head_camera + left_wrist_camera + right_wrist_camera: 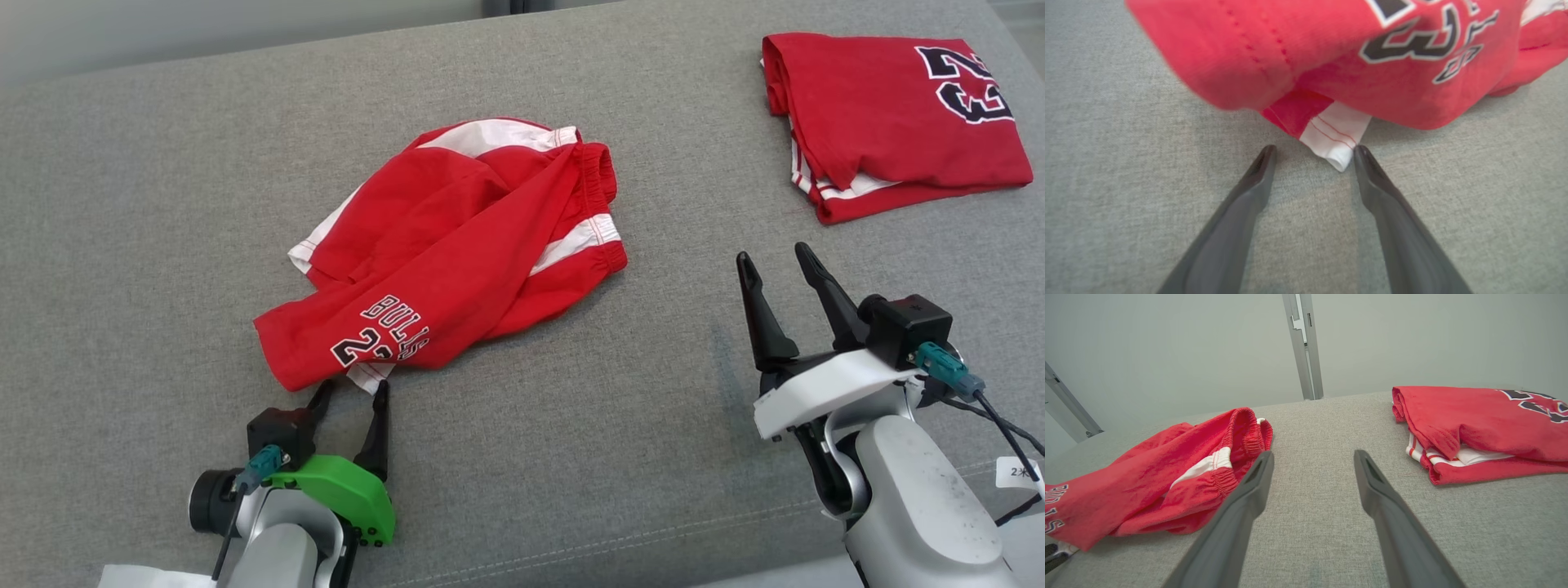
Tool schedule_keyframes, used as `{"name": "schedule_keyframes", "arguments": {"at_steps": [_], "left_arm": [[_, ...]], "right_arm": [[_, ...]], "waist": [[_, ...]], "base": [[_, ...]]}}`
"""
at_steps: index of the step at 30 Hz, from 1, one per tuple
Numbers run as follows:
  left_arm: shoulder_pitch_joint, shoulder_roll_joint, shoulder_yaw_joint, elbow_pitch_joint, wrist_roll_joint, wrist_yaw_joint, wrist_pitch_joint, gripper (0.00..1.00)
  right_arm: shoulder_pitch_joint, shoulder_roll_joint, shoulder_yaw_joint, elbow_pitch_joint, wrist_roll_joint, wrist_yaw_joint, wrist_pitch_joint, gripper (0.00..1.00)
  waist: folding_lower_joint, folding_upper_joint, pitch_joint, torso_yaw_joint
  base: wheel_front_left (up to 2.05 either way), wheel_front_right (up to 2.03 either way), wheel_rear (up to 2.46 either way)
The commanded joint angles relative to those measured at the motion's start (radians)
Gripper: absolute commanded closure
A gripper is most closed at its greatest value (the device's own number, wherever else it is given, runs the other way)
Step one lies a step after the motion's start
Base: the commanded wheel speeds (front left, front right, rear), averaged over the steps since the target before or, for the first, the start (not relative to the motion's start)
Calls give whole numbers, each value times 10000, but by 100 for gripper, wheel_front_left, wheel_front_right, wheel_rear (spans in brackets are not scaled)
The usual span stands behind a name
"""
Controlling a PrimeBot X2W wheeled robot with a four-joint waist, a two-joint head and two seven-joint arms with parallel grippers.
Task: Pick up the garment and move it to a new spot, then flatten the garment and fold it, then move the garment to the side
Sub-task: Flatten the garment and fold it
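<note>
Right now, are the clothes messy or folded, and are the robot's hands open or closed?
Red shorts: crumpled, not folded, lying on the grey cushion.
Red jersey: folded, lying at the far right.
Left hand: open, fingertips at the shorts' near edge, not gripping.
Right hand: open, holding nothing.

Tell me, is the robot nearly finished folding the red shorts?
Not nearly. A folded red jersey already lies at the far right, looking done. The crumpled red-and-white fabric shorts lie bunched in the middle, not lifted. In hand: the open left hand frames their white hem corner, not closed. The open right hand hangs apart. Left: lifting, flattening, folding, moving aside.
</note>
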Motion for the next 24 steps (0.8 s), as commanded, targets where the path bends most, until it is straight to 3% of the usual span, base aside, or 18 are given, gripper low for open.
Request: {"name": "schedule_keyframes", "arguments": {"at_steps": [1, 3, 4, 13, 24], "left_arm": [[-163, 29, -45, 90, -54, -30, 14, 38], [-244, 29, -131, 219, -139, -44, 17, 74], [-271, 29, -175, 257, -168, -54, 17, 99], [73, 34, -151, -266, -297, 9, 11, 100], [1286, 128, 493, -2196, 451, -28, 11, 100]], "right_arm": [[-94, -35, 4, 1, -58, -4, -29, 0], [-103, -47, 7, 13, -72, -4, -29, 0], [-103, -52, 5, 17, -80, -4, -29, 0], [160, -21, -100, 44, -78, -4, -29, 0], [587, 60, -267, 208, 69, -4, -29, 0]], "waist": [[0, 0, 6, -7], [0, 0, 12, -11], [0, 0, 10, -9], [0, 0, -224, 357], [0, 0, -865, 1641]], "base": [[0, 0, 0], [0, 0, 0], [0, 0, 0], [0, 0, 0], [0, 0, 0]]}}
